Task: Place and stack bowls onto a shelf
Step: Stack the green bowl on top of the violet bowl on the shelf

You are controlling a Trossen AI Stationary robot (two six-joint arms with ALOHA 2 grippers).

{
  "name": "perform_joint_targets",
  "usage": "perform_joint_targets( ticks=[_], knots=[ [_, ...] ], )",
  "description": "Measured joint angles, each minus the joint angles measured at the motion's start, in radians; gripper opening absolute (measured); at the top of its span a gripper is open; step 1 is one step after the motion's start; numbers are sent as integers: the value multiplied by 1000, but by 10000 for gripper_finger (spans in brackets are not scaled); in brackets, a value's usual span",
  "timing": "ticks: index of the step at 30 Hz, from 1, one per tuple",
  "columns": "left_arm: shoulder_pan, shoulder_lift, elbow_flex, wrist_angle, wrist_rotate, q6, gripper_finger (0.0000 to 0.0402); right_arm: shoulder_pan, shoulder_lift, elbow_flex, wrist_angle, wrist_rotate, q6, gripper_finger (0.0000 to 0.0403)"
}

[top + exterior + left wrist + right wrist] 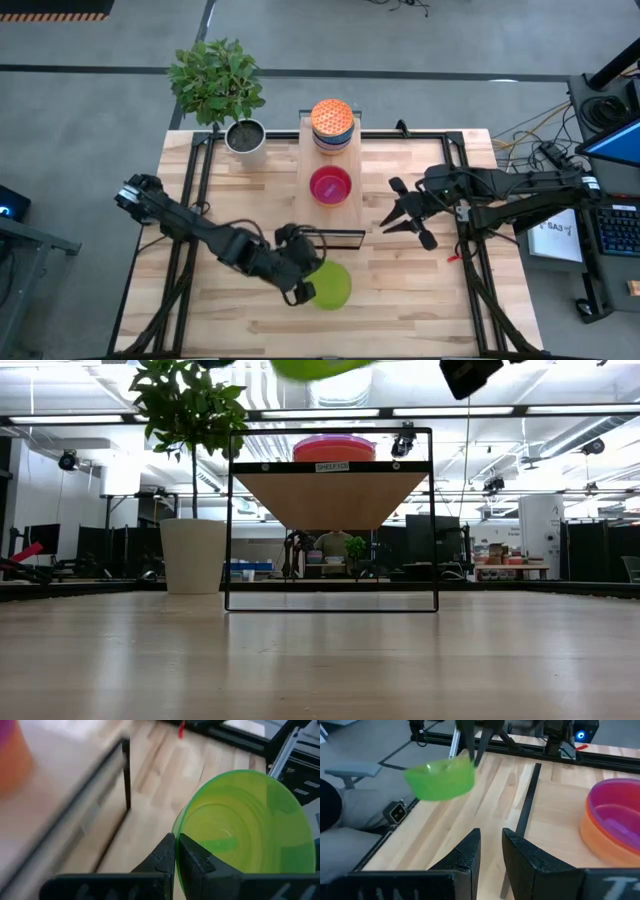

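The translucent green bowl [332, 286] hangs tilted above the surface [420, 310], its rim pinched by the left tool [303, 284]; the right tool [405, 215] waits slightly spread.

Illegible label [334, 467] on shelf [331, 495] edge
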Motion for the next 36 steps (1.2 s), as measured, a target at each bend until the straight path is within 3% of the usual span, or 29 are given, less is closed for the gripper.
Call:
perform_joint_targets(
  ticks=[7,12,25,31,36],
  knots=[
    [107,-1,162,-118,0,278,0,0,-75,-75,68,0,25,68],
    [219,-1,239,-183,-1,395,0,0,-104,-77,91,1,25,68],
    [490,-1,426,-411,6,405,0,0,-101,-79,112,1,13,68],
    [599,-1,413,-424,129,422,0,0,-101,-80,112,1,11,68],
    [619,0,403,-423,199,422,0,0,-101,-82,112,1,11,68]
  ],
)
